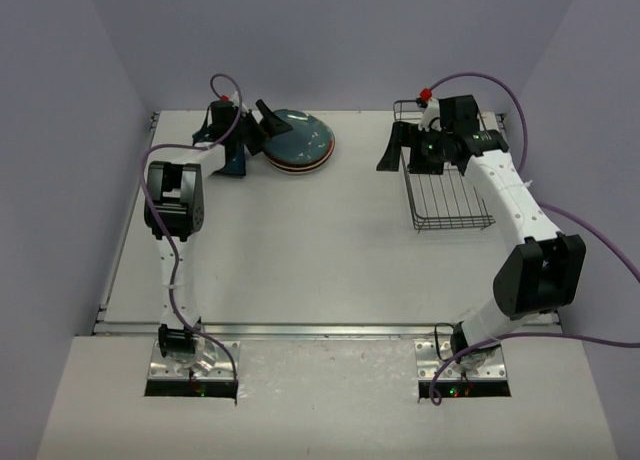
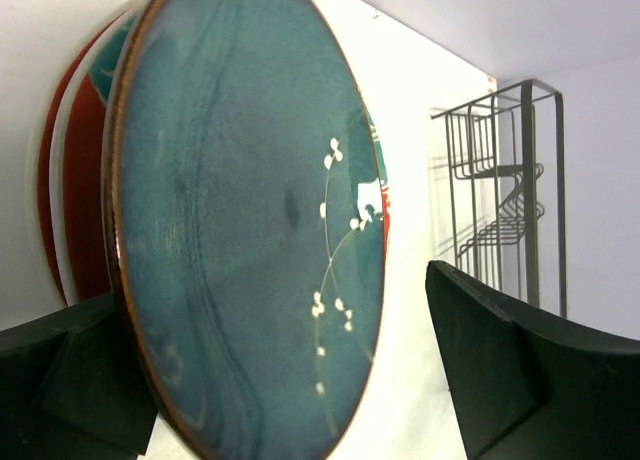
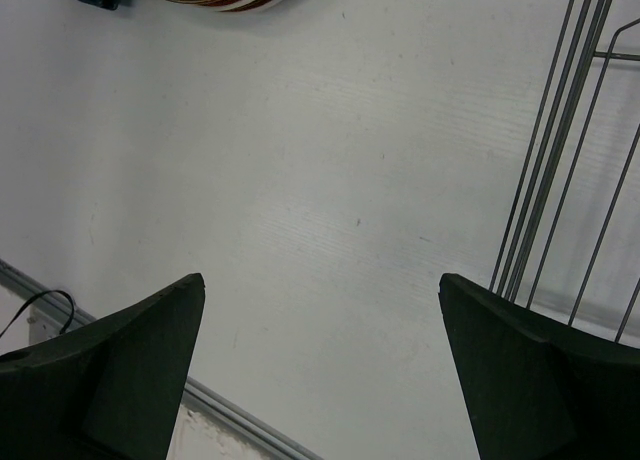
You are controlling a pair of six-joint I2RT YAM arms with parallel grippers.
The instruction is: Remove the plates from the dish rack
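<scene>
Inside the spread left gripper [image 1: 258, 140] — plates [image 1: 300, 142], stacked.

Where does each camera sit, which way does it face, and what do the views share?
Top camera: above and behind the robot, looking down on the table; both arms show, the left hand by the plates, the right hand at the dish rack.
Left wrist: on the left arm, facing the plates close up, rack beyond; its open fingers show.
Right wrist: on the right arm, looking down at the table, rack wires at right; its open fingers show.
Shared: all three show the plates and the rack.
</scene>
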